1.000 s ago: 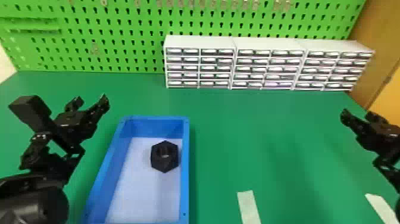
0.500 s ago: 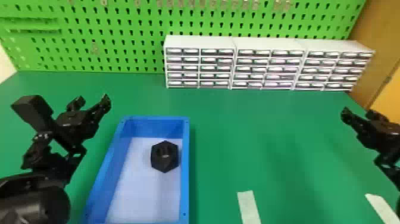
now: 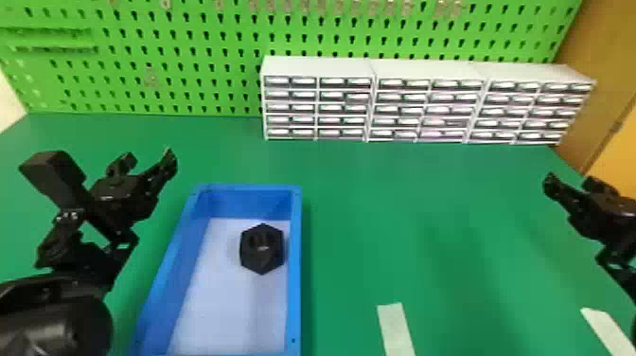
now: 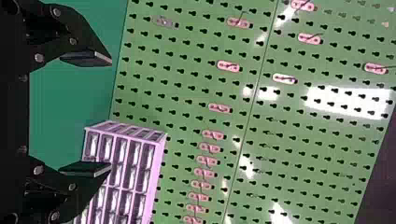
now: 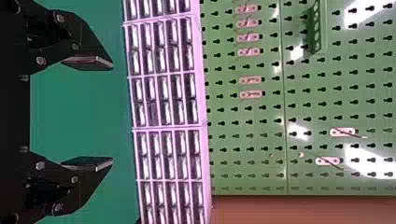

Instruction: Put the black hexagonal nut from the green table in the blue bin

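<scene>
The black hexagonal nut [image 3: 261, 249] lies flat on the floor of the blue bin [image 3: 295, 284], close to its right wall and toward the far end. My left gripper [image 3: 146, 165] is held up to the left of the bin's far end, apart from it. In the left wrist view the left gripper [image 4: 111, 113] is open, with nothing between its fingers. My right gripper [image 3: 572, 182] is at the right edge of the head view, far from the bin. The right wrist view has the right gripper [image 5: 112, 113] open and holding nothing.
The bin stands on the green table [image 3: 407, 227]. White drawer units [image 3: 426, 102] line the table's back right, before a green pegboard [image 3: 189, 52]. Two pale tape strips [image 3: 396, 329] mark the table's near part.
The left arm has shifted very slightly to the right. Nut and bin are where they were, and the right arm shows hardly any movement.
</scene>
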Robot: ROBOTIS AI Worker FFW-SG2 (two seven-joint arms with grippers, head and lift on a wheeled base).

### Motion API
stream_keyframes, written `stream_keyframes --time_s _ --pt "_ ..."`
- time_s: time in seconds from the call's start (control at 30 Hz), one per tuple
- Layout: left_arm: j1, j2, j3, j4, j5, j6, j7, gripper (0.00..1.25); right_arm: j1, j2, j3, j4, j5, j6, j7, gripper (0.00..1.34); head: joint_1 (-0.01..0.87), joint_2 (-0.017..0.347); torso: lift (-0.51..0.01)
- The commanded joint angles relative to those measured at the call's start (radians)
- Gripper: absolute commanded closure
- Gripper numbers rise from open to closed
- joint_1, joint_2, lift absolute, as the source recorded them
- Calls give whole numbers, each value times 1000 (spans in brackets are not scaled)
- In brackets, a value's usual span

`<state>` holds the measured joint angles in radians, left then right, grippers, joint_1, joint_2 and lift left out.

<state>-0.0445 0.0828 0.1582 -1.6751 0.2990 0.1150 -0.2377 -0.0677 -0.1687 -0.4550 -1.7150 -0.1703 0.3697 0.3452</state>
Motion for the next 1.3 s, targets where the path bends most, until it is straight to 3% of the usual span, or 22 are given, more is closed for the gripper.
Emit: stream_keyframes --time_s 0.0,1.27 --pt "0 0 1 0 -1 0 0 456 -1 0 1 0 0 0 0 532 691 9 -97" --pt "-5 0 -5 0 -6 0 0 456 -6 2 2 0 8 2 0 532 691 9 -97"
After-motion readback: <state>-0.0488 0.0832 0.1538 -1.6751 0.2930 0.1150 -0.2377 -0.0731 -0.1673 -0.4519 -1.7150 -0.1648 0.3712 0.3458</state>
